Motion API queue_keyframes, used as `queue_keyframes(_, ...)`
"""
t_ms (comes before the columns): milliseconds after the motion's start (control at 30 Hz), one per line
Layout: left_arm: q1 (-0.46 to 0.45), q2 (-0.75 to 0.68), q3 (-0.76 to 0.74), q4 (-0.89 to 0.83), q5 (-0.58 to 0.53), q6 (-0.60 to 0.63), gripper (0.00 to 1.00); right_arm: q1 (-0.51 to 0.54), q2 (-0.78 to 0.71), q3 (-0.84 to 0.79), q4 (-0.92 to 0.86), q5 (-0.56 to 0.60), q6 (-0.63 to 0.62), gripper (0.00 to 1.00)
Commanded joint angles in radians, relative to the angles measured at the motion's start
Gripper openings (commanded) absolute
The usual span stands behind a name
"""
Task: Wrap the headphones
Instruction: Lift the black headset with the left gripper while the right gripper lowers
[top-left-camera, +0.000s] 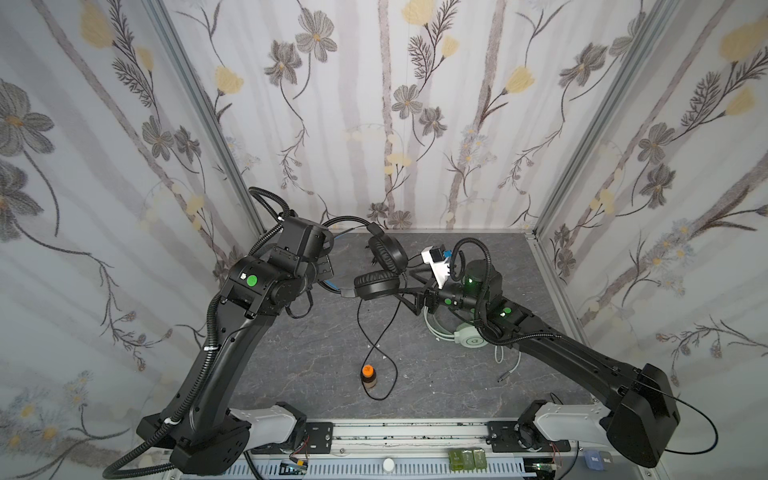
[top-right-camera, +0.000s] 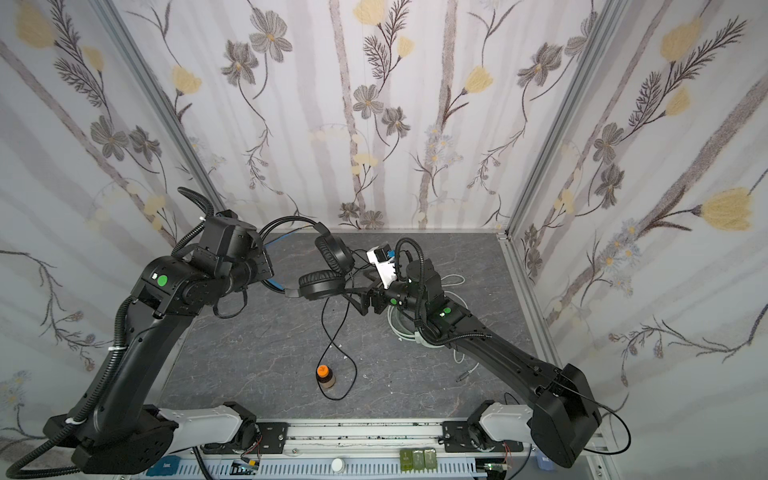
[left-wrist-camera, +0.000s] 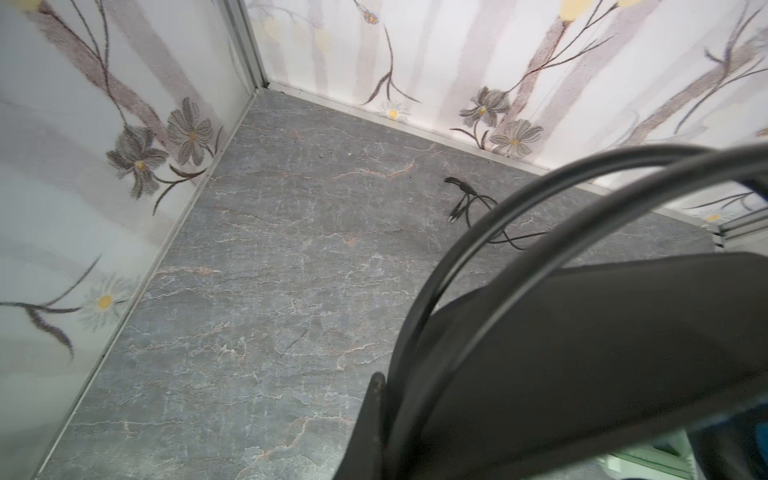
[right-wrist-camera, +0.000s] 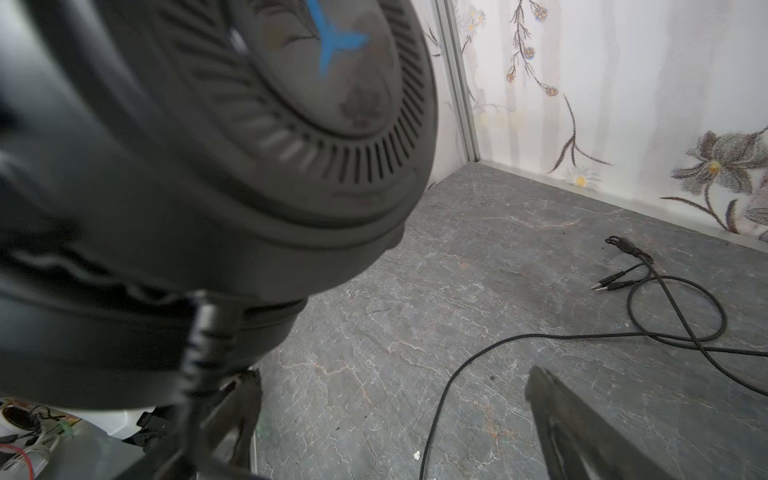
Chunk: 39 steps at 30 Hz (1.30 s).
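Low in the frame, the black cable (right-wrist-camera: 540, 336) loops past the orange-capped bottle (top-left-camera: 368, 376). The mint green headset (top-left-camera: 471, 337) lies under the right arm. At mid-frame the right gripper (right-wrist-camera: 392, 376) gapes wide beside the black headset (top-left-camera: 376, 286), which the left gripper (top-left-camera: 326, 274) clamps by its headband. Best to pinch the cable close to the earcup.

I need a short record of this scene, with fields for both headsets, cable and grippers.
left gripper: shut on black headset, at the headband
right gripper: open, empty, beside one ear cup
black cable: hangs to table, loops near orange-capped bottle
mint green headset: on table, under right arm
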Motion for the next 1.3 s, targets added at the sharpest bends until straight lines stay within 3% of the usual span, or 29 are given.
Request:
queue_keyframes(0,-0.007,0.048,0.098,0.037,0.068,-0.042,0.00,0.020,-0.023,0.000,0.079,-0.061,0.021,1.00)
queue_keyframes(133,-0.019,0.131,0.227,0.045,0.107,-0.057,0.00,0.024,-0.095,-0.051,0.077,-0.044,0.036,1.00)
queue_keyframes(300,-0.038,0.170,0.286,0.072,0.152,-0.077,0.00,0.024,-0.193,-0.102,0.063,0.024,0.046,1.00)
queue_keyframes(567,-0.030,0.277,0.385,0.093,0.152,0.019,0.00,-0.001,-0.173,-0.137,0.157,0.167,0.074,0.99)
queue_keyframes(933,0.060,0.449,0.555,0.124,0.271,0.055,0.00,-0.145,-0.076,-0.202,0.412,0.122,0.193,0.84)
queue_keyframes(1267,0.095,0.482,0.577,0.122,0.323,0.032,0.00,-0.160,0.115,-0.065,0.395,-0.018,0.106,0.75)
